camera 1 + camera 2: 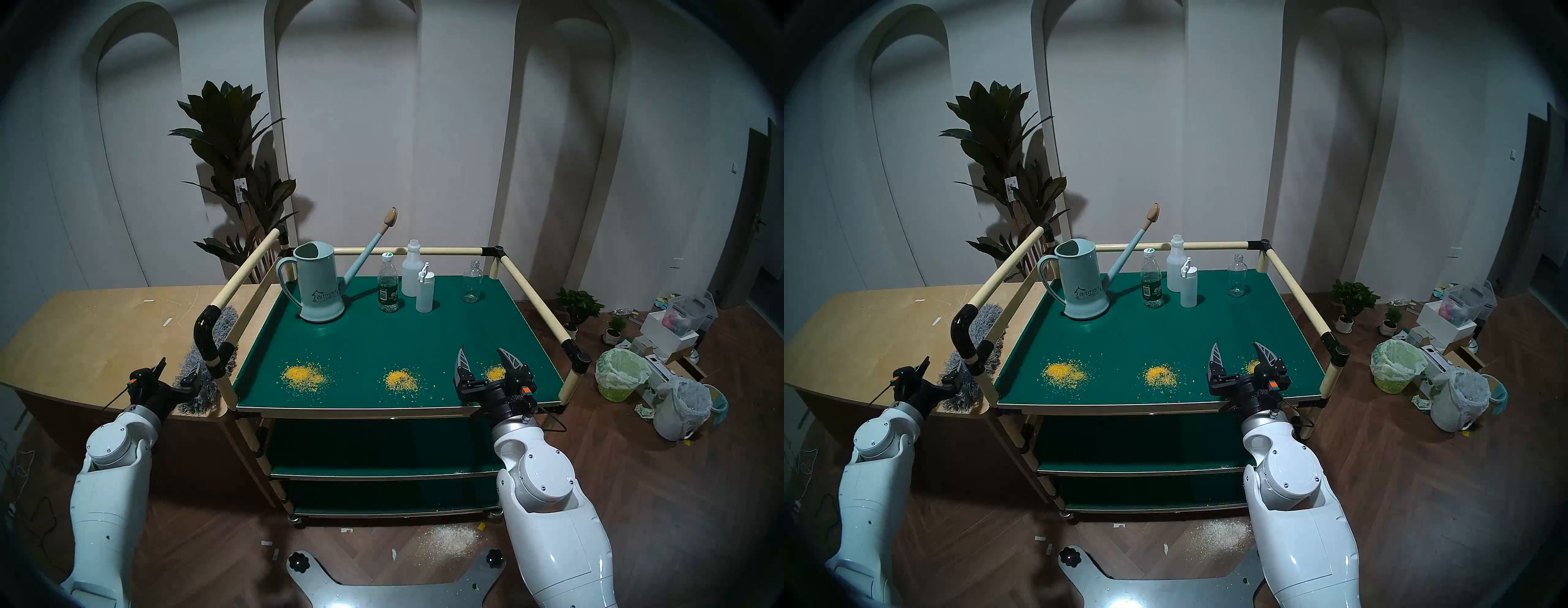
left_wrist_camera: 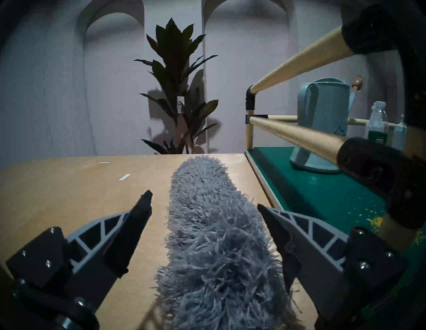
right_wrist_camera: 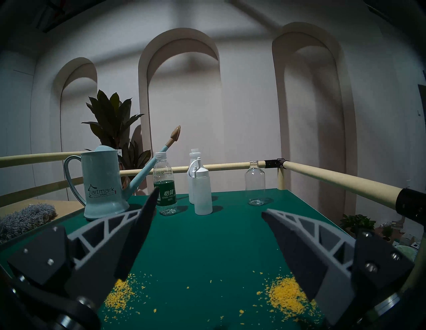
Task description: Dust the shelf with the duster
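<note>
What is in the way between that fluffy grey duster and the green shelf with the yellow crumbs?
The cream tube rails on the cart's left side stand between the fluffy grey duster, lying on the tan wooden counter, and the dark green shelf. Nothing blocks the open left claw, whose fingers flank the duster.

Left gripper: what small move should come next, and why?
Probably ease forward and down, then close on the duster. The left gripper is open astride it, gripping nothing; the duster lies on the wooden counter, and yellow crumbs lie in small piles on the shelf.
</note>
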Tool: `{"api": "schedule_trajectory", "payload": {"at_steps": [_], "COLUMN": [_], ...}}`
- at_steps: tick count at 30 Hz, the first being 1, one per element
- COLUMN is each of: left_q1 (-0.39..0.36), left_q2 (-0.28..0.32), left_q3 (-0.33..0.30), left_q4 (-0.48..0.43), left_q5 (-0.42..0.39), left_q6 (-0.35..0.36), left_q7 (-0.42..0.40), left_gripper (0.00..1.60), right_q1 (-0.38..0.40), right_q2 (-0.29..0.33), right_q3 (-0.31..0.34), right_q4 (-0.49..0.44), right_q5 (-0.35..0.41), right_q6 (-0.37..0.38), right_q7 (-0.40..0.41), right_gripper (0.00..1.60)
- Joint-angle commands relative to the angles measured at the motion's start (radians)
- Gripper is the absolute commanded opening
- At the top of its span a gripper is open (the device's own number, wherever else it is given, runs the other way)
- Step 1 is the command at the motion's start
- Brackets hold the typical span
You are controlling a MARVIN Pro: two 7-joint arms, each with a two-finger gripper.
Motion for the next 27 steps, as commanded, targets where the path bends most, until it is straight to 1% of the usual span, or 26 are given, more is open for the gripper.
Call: {"api": "schedule_trajectory", "payload": {"at_steps": [1, 2, 3, 8, 11, 14, 17, 20, 27], "left_q1": [-0.092, -0.092, -0.12, -0.123, -0.128, -0.144, -0.15, -0.153, -0.146], "left_q2": [-0.03, -0.03, -0.041, -0.054, -0.056, -0.058, -0.062, -0.072, -0.068], "left_q3": [0.018, 0.018, 0.028, 0.047, 0.056, 0.069, 0.071, 0.071, 0.076], "left_q4": [0.027, 0.027, 0.051, 0.049, 0.062, 0.102, 0.117, 0.14, 0.153], "left_q5": [0.053, 0.053, 0.065, 0.069, 0.074, 0.078, 0.079, 0.09, 0.088], "left_q6": [-0.048, -0.048, -0.06, -0.079, -0.078, -0.066, -0.055, -0.056, -0.062], "left_q7": [0.097, 0.097, 0.136, 0.151, 0.153, 0.159, 0.17, 0.206, 0.192], "left_gripper": [1.6, 1.6, 1.6, 1.6, 1.6, 1.6, 1.6, 1.6, 1.6], "right_q1": [0.0, 0.0, -0.001, -0.006, -0.008, -0.01, -0.01, -0.01, -0.009], "right_q2": [0.002, 0.002, 0.003, 0.006, 0.005, 0.004, 0.003, 0.0, -0.001], "right_q3": [-0.002, -0.002, -0.003, -0.003, -0.003, -0.002, -0.001, 0.001, 0.004], "right_q4": [-0.02, -0.02, -0.019, -0.016, -0.016, -0.017, -0.017, -0.018, -0.016], "right_q5": [0.004, 0.004, 0.003, -0.003, -0.005, -0.008, -0.011, -0.014, -0.013], "right_q6": [-0.026, -0.026, -0.029, -0.042, -0.047, -0.052, -0.054, -0.055, -0.054], "right_q7": [0.009, 0.009, 0.01, 0.014, 0.014, 0.014, 0.013, 0.012, 0.015], "right_gripper": [1.6, 1.6, 1.6, 1.6, 1.6, 1.6, 1.6, 1.6, 1.6]}}
